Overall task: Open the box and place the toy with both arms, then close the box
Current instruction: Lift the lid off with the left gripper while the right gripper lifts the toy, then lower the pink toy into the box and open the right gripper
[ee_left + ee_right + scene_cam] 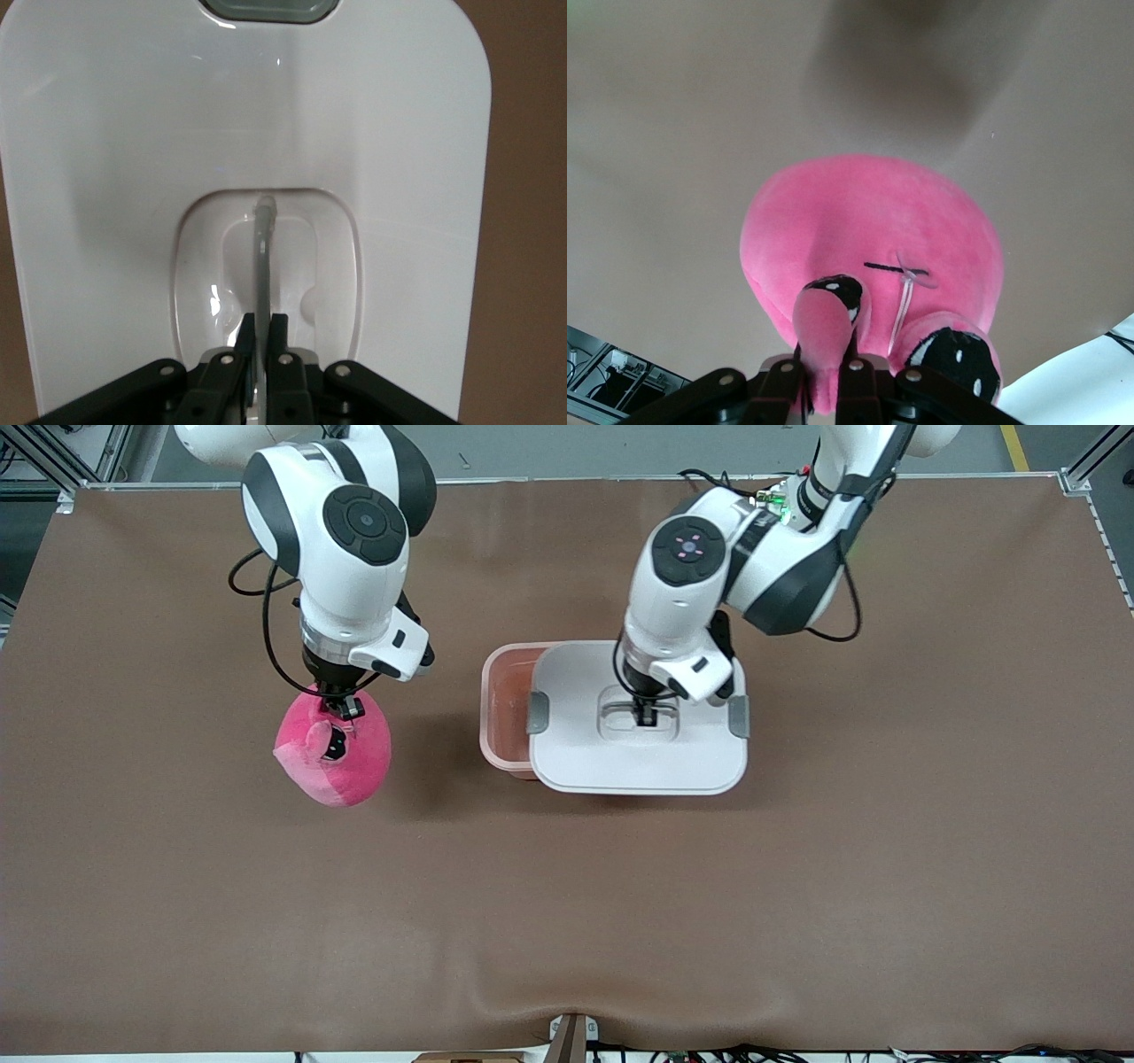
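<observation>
The pale pink box (503,701) stands mid-table. Its white lid (638,757) is off-centre over it, shifted toward the left arm's end, so a strip of the box's inside shows. My left gripper (646,716) (263,329) is shut on the clear handle (263,252) in the lid's recess. Grey clips (538,712) sit on the lid's two sides. The hot-pink plush toy (335,751) (868,221) hangs over the table toward the right arm's end. My right gripper (342,708) (828,376) is shut on a pink flap beside its dark eyes (952,354).
A brown mat (797,886) covers the whole table, with a slight ridge at its edge nearest the front camera. Metal frame posts stand at the corners by the robots' bases. Black cables (266,629) loop from the right arm's wrist.
</observation>
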